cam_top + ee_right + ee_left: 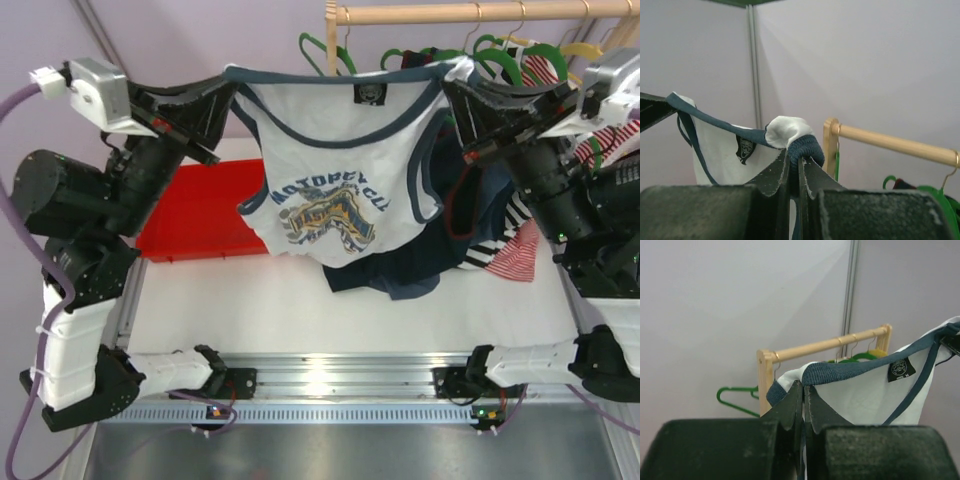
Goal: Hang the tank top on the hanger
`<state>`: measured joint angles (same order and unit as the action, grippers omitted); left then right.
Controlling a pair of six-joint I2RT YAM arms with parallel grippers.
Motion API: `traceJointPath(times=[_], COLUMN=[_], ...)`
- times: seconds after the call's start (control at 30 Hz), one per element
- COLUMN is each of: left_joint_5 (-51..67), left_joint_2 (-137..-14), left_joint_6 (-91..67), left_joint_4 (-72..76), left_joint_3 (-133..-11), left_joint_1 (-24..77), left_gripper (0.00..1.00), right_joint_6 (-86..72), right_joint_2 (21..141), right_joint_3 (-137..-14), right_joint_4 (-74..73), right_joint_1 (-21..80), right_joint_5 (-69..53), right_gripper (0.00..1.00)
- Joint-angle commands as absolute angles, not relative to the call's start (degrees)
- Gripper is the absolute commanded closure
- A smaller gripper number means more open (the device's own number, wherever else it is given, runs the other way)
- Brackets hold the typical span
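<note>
The left claw (228, 90) and right claw (458, 85) pinch the top (340, 150) tight, mid-frame, but it is not on a hanger (322, 52) yet.

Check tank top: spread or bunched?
Spread. The left tool and right tool each pinch a shoulder strap, stretching the tank top wide, chest graphic showing.

table (250, 310): white | red tray (205, 212): on it, far left side
</note>
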<state>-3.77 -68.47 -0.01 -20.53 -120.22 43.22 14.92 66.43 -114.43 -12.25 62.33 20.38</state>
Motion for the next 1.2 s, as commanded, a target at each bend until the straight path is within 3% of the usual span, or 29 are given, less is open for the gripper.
traceJointPath(times=[0.0,0.23,0.4,0.57,0.73,1.17], left_joint_5=[-7.9,-10.02,-10.37,-5.2,-4.75,-6.5], left_joint_2=[-64.53,-54.94,-48.17,-46.67,-47.28,-58.44], left_joint_6=[-1.04,-11.76,-20.8,-29.51,-33.39,-37.44], left_joint_4=[-19.42,-21.71,-23.02,-20.4,-16.44,-9.49], left_joint_3=[-111.83,-81.8,-64.27,-47.13,-38.51,-37.53], left_joint_1=[43.24,43.24,43.24,43.33,43.51,48.95], left_gripper=[1.0,1.0,1.0,1.0,1.0,0.99], right_joint_6=[13.37,-1.55,-19.75,-32.85,-37.17,-38.94], right_joint_2=[62.41,52.75,45.63,40.7,40.17,36.56], right_joint_3=[-107.25,-81.42,-55.85,-37.66,-31.21,-24.96], right_joint_4=[-10.11,-11.69,-11.95,-10.63,-13.0,-17.92], right_joint_1=[61.61,61.52,60.82,59.68,55.73,46.33], right_joint_5=[23.81,26.72,25.67,21.8,14.86,9.41], right_gripper=[1.0,1.0,1.0,1.0,1.0,1.0])
